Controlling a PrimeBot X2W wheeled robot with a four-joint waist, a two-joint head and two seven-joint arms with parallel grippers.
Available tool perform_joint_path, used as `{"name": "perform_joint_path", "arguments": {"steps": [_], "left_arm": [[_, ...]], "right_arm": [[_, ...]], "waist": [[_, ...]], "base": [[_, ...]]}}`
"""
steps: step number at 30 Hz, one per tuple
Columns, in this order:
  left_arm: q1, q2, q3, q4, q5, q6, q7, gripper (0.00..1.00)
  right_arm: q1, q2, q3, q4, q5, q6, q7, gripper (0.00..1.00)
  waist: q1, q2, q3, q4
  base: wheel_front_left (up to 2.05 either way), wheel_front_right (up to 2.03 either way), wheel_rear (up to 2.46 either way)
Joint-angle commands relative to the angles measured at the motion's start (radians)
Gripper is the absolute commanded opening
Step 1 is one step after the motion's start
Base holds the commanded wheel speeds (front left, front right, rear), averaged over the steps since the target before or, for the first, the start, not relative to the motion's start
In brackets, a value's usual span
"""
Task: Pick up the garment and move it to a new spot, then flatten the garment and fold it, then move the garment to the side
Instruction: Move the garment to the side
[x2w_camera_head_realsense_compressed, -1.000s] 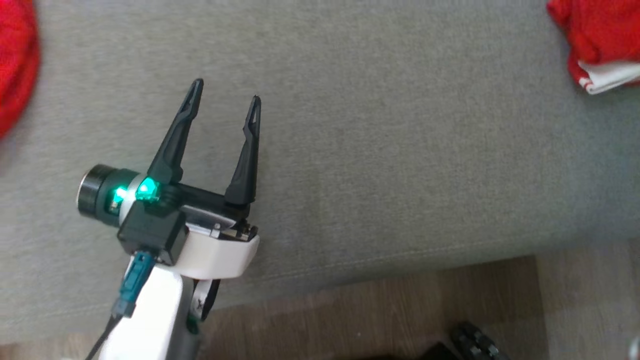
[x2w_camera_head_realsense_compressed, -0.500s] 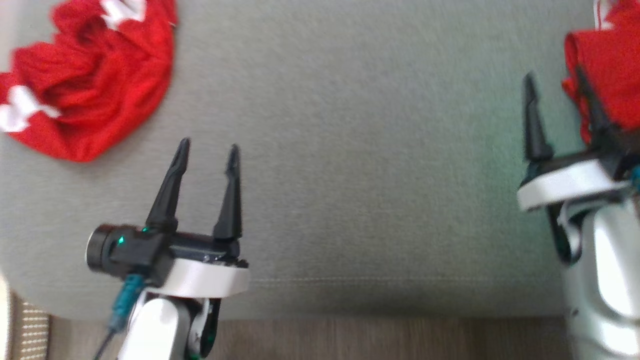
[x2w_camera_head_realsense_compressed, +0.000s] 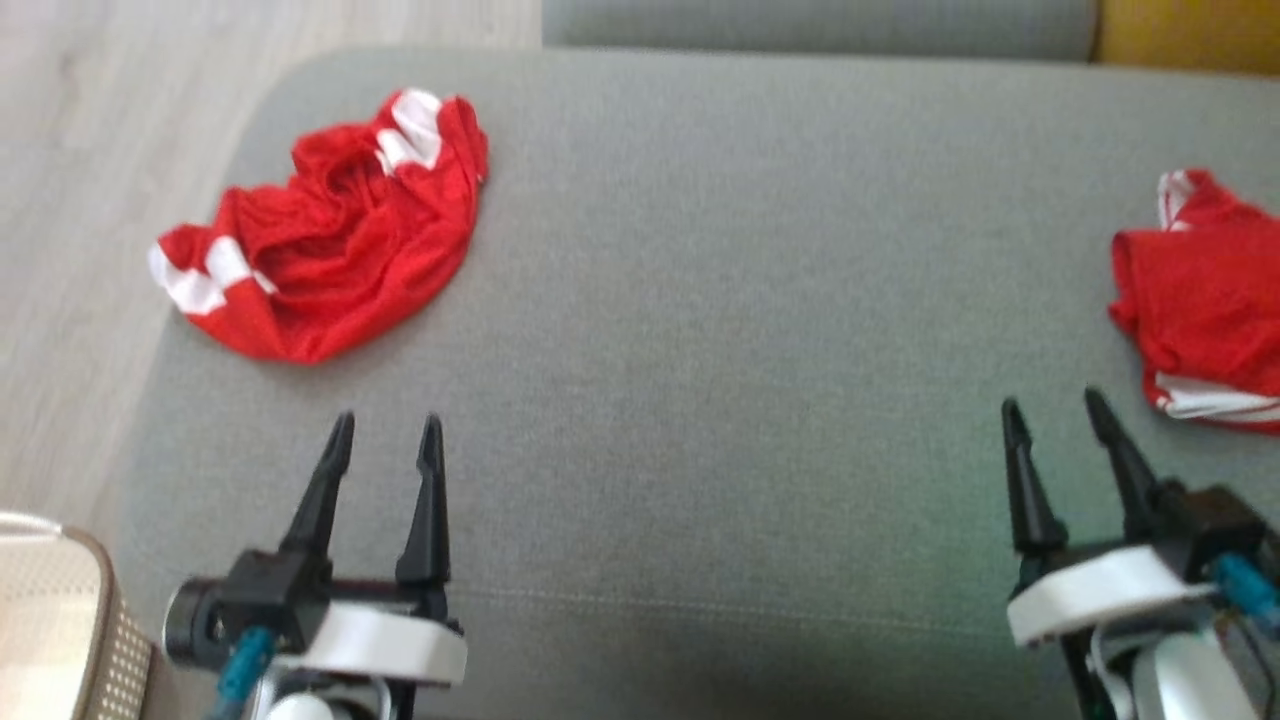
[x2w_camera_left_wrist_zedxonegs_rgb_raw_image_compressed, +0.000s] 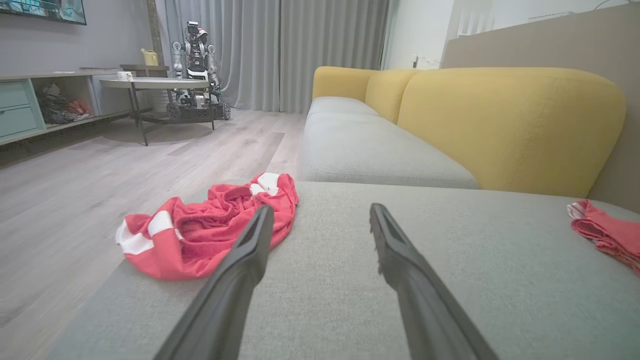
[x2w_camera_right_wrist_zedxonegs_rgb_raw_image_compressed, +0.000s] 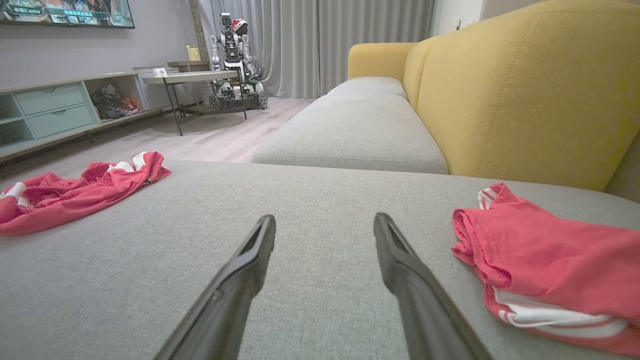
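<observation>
Crumpled red garment (x2w_camera_head_realsense_compressed: 330, 250) sits upper left of head view, on grey sofa seat (x2w_camera_head_realsense_compressed: 750, 300), nr its left edge. Left jaws, lower left, are released & empty, pointing up-frame. Garment lies ahead of them & a bit left, near, not touching. Its long axis runs lower-left to upper-right. Right jaws, lower right, are released & empty too, well apart from it, nr a folded red garment (x2w_camera_head_realsense_compressed: 1200, 310). Left arm is nearer, so prob. its reach.
</observation>
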Motion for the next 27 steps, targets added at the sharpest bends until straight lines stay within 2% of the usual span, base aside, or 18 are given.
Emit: {"name": "perform_joint_path", "arguments": {"steps": [1, 11, 27], "left_arm": [[-0.018, -0.002, 0.040, -0.025, 0.019, -0.009, -0.005, 1.00], [0.042, -0.002, 0.037, 0.026, 0.090, -0.047, -0.005, 1.00], [0.055, -0.002, 0.036, 0.044, 0.110, -0.040, -0.005, 1.00]], "right_arm": [[-0.002, 0.001, 0.029, -0.042, -0.001, 0.000, -0.009, 1.00], [0.069, 0.002, 0.050, -0.051, 0.042, 0.000, -0.009, 1.00], [0.086, 0.002, 0.069, -0.026, 0.053, 0.000, -0.009, 1.00]], "waist": [[0.0001, -0.0001, -0.044, 0.003], [0.0001, -0.0001, -0.082, -0.013], [0.0001, -0.0001, -0.103, -0.036]], "base": [[0.00, 0.00, 0.00], [0.00, 0.00, 0.00], [0.00, 0.00, 0.00]]}}
